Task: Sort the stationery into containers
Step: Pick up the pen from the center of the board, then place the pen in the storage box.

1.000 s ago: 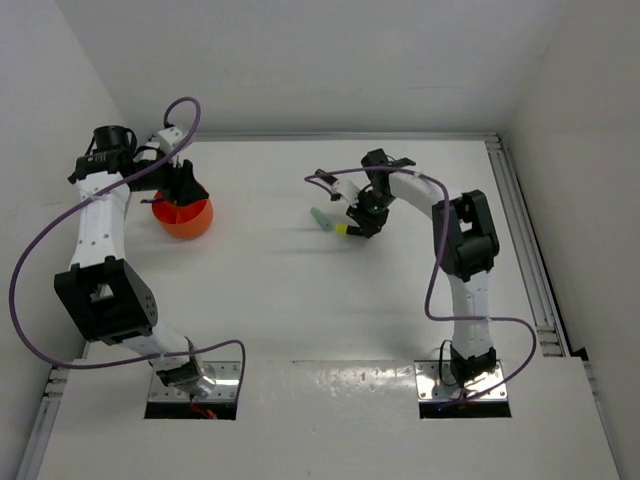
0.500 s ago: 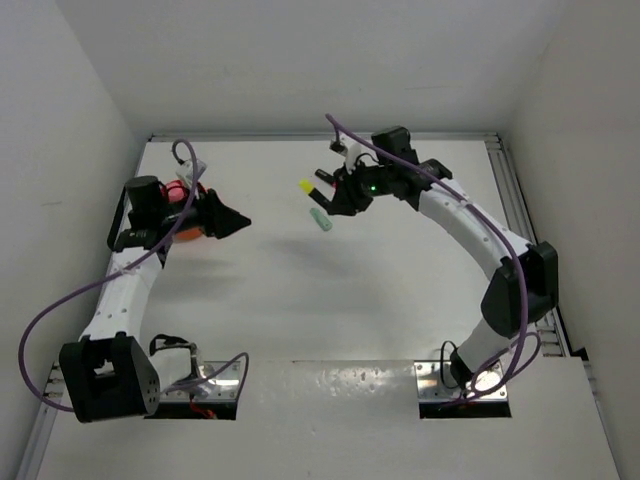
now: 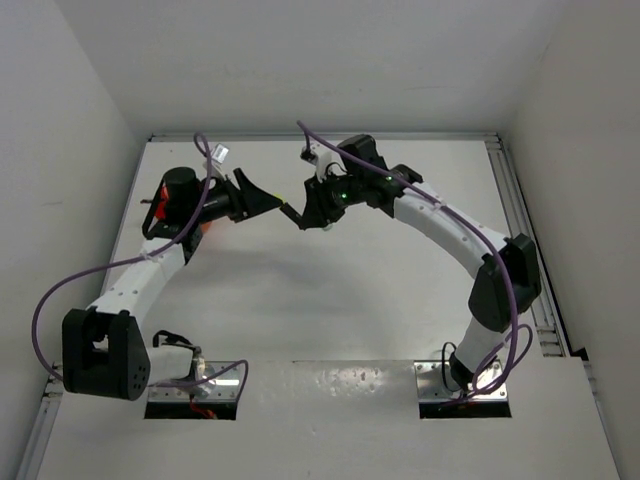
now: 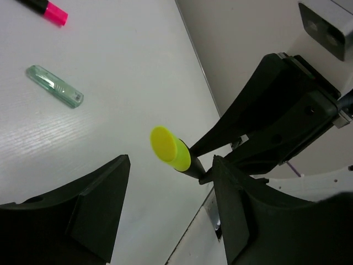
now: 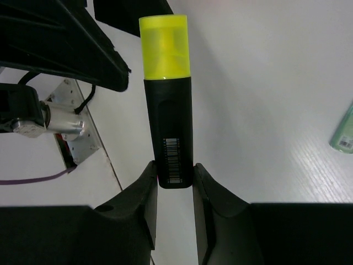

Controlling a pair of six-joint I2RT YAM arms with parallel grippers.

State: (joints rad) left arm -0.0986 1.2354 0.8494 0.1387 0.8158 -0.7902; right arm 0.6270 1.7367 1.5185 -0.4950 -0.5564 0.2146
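Obs: mid-air meeting of 2 arms above the table [image 3: 330,300], left of centre.

- Right gripper [image 5: 174,171]: jaws clamped on the rear end of 1 black highlighter [image 5: 168,110], with the yellow cap pointing away toward the other arm.
- Left gripper [image 4: 171,165]: jaws apart, nothing held. The yellow cap sits in the gap between its 2 fingers. No contact is visible on either side.
- On the table: 1 translucent green piece [image 4: 55,86] and 1 pink-tipped marker [image 4: 47,10], both lying flat and apart from each other.

Risks (judgement):
1. If the right jaws let go before the left ones close, the highlighter drops to the table and may roll.
2. Only the cap end lies between the left fingers. A grip that shallow on a smooth round cap could slip or tilt the barrel.
3. The 2 sets of fingers point nearly head-on, so further advance could knock them together.

Hidden or unclear:
- Orange bowl [image 3: 198,232]: mostly under the left arm, with only a sliver of orange showing. Contents cannot be judged.
- In the top view the highlighter is nearly lost between the dark fingers.
- The marker is cut off by the frame edge.
- Any other stationery is out of sight.
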